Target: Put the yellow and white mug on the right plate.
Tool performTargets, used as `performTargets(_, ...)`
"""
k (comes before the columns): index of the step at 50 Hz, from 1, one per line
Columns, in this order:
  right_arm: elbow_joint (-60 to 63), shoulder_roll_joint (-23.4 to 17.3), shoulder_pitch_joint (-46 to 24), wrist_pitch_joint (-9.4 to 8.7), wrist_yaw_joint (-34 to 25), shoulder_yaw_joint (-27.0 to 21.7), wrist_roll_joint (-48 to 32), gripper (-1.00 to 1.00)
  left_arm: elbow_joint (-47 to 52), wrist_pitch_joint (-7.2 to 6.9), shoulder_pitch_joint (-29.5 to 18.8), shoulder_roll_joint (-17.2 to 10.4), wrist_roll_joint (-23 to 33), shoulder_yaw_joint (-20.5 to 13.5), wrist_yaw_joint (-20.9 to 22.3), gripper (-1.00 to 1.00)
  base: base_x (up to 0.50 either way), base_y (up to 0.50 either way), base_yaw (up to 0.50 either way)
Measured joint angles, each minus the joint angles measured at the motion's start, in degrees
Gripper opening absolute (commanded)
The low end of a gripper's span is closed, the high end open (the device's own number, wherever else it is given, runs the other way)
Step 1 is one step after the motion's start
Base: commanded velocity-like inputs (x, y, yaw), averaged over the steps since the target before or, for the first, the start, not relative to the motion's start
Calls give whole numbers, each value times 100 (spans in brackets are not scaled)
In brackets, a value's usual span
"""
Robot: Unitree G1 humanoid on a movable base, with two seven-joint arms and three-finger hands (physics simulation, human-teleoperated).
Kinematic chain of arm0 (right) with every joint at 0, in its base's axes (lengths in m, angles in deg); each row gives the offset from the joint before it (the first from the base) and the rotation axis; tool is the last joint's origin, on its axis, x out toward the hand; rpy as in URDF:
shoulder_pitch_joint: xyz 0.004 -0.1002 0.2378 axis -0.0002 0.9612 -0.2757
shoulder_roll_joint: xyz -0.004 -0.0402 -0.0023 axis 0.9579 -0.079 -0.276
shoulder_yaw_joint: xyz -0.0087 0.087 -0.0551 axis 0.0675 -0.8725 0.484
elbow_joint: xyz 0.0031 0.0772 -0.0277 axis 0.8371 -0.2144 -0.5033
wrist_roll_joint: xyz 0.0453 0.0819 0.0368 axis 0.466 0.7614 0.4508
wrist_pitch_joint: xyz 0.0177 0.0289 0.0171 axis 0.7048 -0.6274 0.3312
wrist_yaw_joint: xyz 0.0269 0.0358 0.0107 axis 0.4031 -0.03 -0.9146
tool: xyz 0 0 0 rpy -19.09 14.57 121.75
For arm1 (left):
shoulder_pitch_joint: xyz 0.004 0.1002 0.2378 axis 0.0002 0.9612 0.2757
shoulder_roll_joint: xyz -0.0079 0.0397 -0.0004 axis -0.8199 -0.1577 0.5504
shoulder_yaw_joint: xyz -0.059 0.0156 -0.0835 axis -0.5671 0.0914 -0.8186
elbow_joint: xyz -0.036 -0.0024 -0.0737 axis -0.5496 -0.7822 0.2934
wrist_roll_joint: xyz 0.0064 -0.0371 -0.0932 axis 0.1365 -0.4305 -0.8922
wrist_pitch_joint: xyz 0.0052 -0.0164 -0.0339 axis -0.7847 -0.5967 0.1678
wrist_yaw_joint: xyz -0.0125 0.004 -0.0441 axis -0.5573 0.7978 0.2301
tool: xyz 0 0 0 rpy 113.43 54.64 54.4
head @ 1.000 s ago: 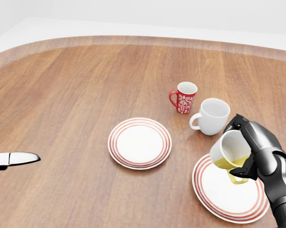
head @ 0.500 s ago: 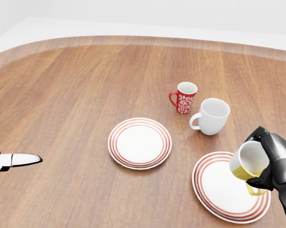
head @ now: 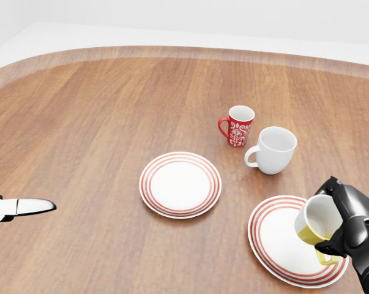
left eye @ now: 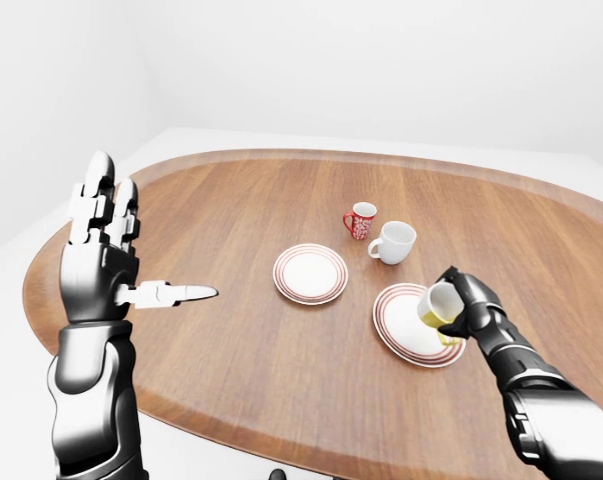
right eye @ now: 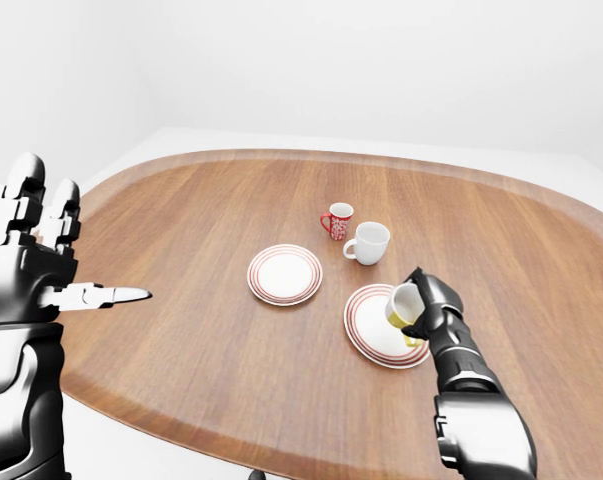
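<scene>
Clearly the risk is a tip-over: the mug (head: pixel 314 223) is tilted, mouth toward the view's upper right, so releasing it now could roll it off the plate (head: pixel 276 239) onto the tabletop (head: pixel 111 122). Right robot hand (head: pixel 346 226) grips the mug, fingers closed round it, over the plate's right edge. Left robot hand (left eye: pixel 103 250) is raised well apart, fingers spread wide and holding nothing.

Bright, even, diffuse light, sharp focus throughout, only faint soft shadows under crockery on the table (head: pixel 98 122), no glare.
</scene>
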Motion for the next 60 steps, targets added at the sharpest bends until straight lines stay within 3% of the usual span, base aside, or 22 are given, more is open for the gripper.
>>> performTargets(60,-470,433,-58,0,589,32,-383,-100,43,0,15,18,27,12,19,97,0,0,0)
